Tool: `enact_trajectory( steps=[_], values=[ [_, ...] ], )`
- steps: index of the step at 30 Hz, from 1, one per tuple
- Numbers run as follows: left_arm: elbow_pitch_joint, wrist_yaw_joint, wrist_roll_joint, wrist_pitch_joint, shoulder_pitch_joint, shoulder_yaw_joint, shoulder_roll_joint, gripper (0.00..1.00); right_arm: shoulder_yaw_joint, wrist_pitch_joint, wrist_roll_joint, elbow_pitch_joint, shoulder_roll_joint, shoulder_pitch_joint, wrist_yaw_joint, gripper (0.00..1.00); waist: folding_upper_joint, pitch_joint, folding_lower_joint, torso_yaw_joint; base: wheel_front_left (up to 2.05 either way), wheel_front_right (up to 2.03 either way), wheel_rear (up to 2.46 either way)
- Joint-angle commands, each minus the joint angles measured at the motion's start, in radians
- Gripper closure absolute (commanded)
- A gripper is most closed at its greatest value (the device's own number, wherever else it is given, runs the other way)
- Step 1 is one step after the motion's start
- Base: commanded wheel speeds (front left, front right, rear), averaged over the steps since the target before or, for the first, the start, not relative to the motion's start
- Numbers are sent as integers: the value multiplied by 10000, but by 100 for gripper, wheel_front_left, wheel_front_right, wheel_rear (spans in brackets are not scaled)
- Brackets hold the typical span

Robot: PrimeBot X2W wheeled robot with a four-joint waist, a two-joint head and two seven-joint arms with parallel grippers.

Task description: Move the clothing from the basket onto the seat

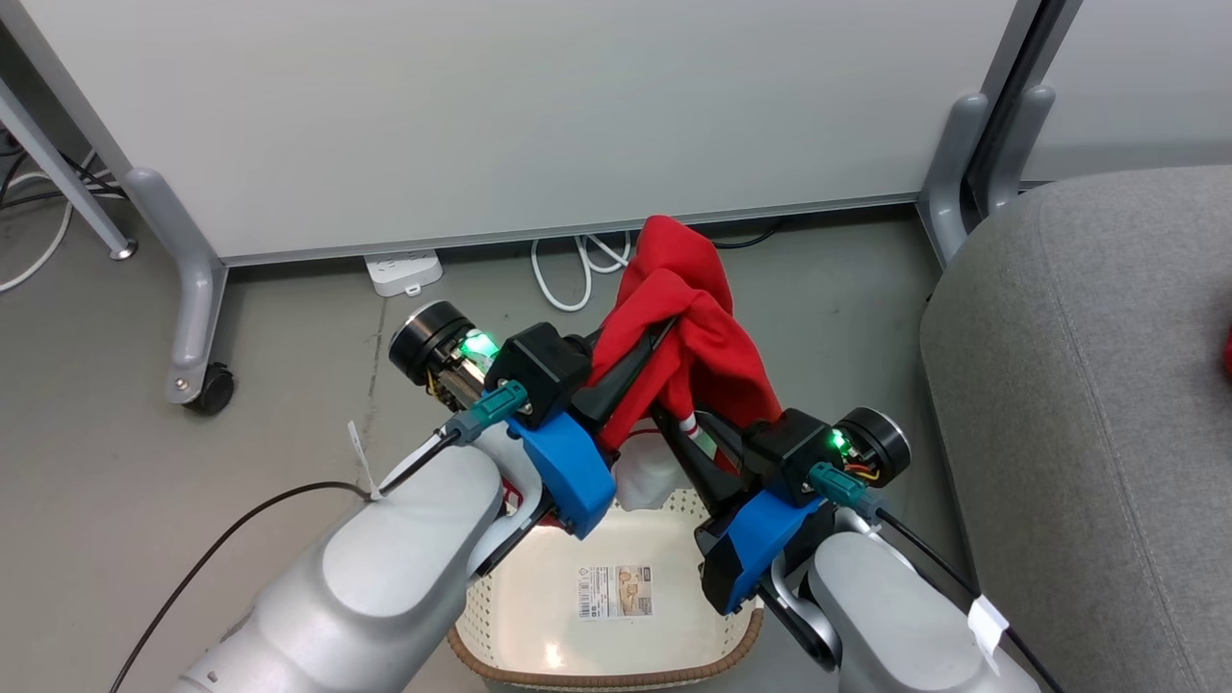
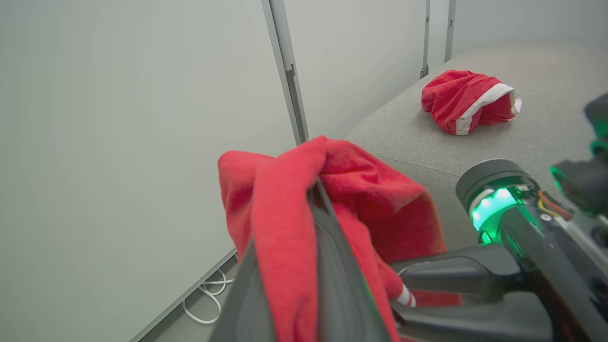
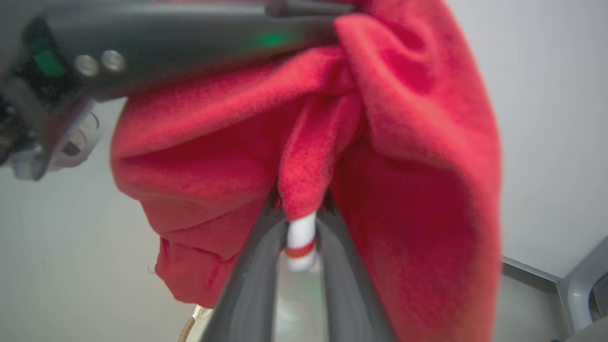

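I am holding one red garment (image 1: 693, 318) lifted above the far end of the basket (image 1: 597, 679), bunched between both arms. The left gripper (image 2: 318, 190) has its fingers pressed together with red cloth wrapped over them. The right gripper (image 3: 300, 213) pinches a narrow fold by a white striped cuff. The basket's floor is bare apart from a paper label (image 1: 616, 590). The seat (image 1: 1078, 385) lies to the right of the basket, and a second red garment (image 2: 463, 102) already rests on it.

My worry is the right grip. It has so little cloth that a swing towards the seat could pull the fold free. If the arms move apart, the cloth may tighten and slip from one side, then fall on the floor between basket and seat.
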Motion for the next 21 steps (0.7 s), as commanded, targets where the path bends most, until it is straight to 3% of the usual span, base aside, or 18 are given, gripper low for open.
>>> enact_trajectory(
  steps=[1, 12, 13, 14, 21],
  values=[
    [3, -39, 57, -50, -56, 94, -4, 100, 39, -3, 100, 25, 33, -99, -7, 100, 0, -6, -1, -6, 0, 0, 0],
    [16, -76, 129, -50, -36, 148, -51, 99, 73, -3, 129, -37, 34, -81, -7, 100, 0, 8, -1, 22, 0, 0, 0],
    [19, -77, 133, -50, -30, 160, -54, 56, 74, -3, 135, -43, 34, -82, -7, 100, 0, 7, -1, 22, 0, 0, 0],
    [26, -74, 134, -50, -21, 172, -57, 0, 73, -3, 128, -49, 34, -80, -7, 100, 0, 5, -1, 24, 0, 0, 0],
    [39, -47, 188, -49, 8, 243, -57, 0, 82, -3, 147, -65, 35, -43, -7, 100, 0, -2, -1, 26, 0, 0, 0]
  ],
)
